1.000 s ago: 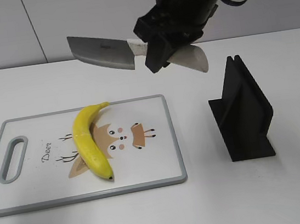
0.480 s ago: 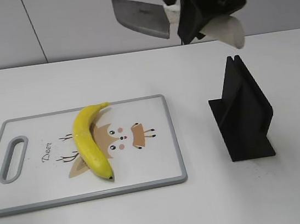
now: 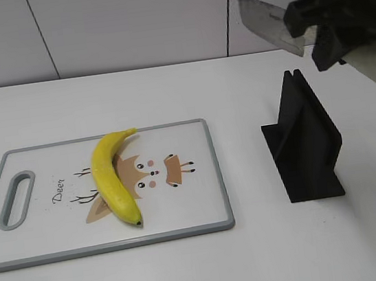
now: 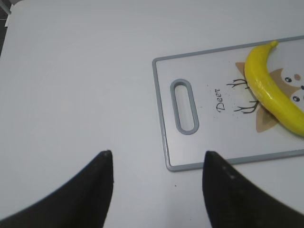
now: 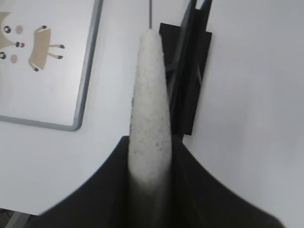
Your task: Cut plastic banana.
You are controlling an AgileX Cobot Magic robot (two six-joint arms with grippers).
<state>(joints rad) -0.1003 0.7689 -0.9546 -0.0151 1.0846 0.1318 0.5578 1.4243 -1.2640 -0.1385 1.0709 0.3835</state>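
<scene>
The yellow plastic banana [image 3: 112,177] lies whole on the white cutting board [image 3: 203,201] at the left; it also shows in the left wrist view [image 4: 270,85]. My right gripper [image 3: 329,28] is shut on the knife's off-white handle [image 5: 151,104] and holds the knife [image 3: 266,19] high at the upper right, above the black knife stand [image 3: 304,140], blade pointing left. My left gripper [image 4: 156,161] is open and empty above the bare table, left of the board's handle slot [image 4: 185,105]. The left arm is out of the exterior view.
The black knife stand also shows in the right wrist view [image 5: 190,76], under the knife handle. The board [image 5: 61,85] has a grey rim and a deer drawing. A white table carries everything; a white wall stands behind.
My right gripper has carried the knife from above the board's far edge to the right and upward, over the knife stand. The banana and board have not moved.
</scene>
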